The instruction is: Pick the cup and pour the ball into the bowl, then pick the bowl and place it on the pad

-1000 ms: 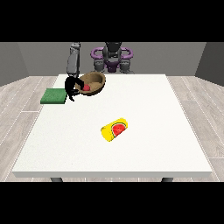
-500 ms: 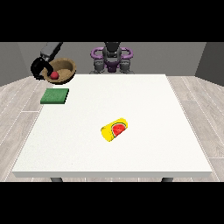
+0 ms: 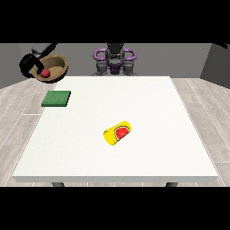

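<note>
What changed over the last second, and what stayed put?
The hand at the view's left carried the bowl, red ball still inside, up and out to the view's left; it now hangs beyond the table's far-left corner, past the green pad, fingers still curled on its rim. The yellow cup stayed lying on its side mid-table; pad and table unchanged.

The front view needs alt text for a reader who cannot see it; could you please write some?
A black hand at the view's left holds a brown wooden bowl with a small red ball inside, raised off the table beyond a flat green square pad. A yellow cup with a watermelon picture lies on its side mid-way across the white table.
</note>
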